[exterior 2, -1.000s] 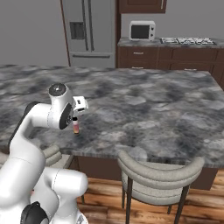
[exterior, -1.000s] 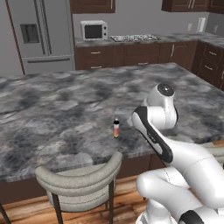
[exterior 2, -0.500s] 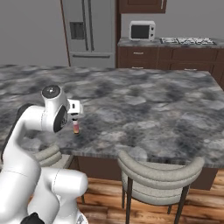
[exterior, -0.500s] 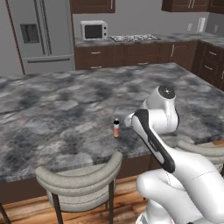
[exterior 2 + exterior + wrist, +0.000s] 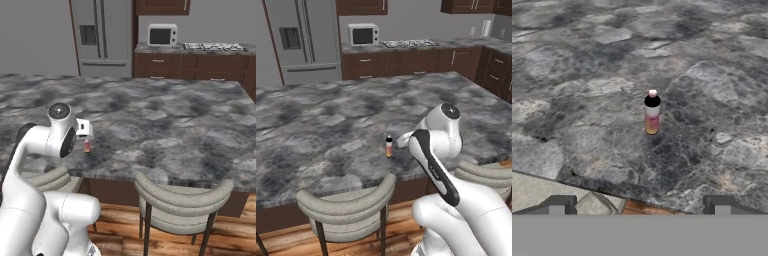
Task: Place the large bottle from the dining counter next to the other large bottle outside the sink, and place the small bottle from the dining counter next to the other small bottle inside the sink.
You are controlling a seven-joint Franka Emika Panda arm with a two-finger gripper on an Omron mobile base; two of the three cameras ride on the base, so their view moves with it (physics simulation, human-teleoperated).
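pincer: fingers wide apart, holding nothing, aimed along the stone top from its near edge.
small bottle: dead ahead of the pincer, upright, a short way off, nothing else near it; also at and.
dining counter: marbled top under and beyond the pincer.
stool: below the counter edge, under the pincer's path.
step, as I judge it: reaching for the small bottle.
doing it well: advance level, straddle the body below the black neck, close gently; a nudge could topple it.
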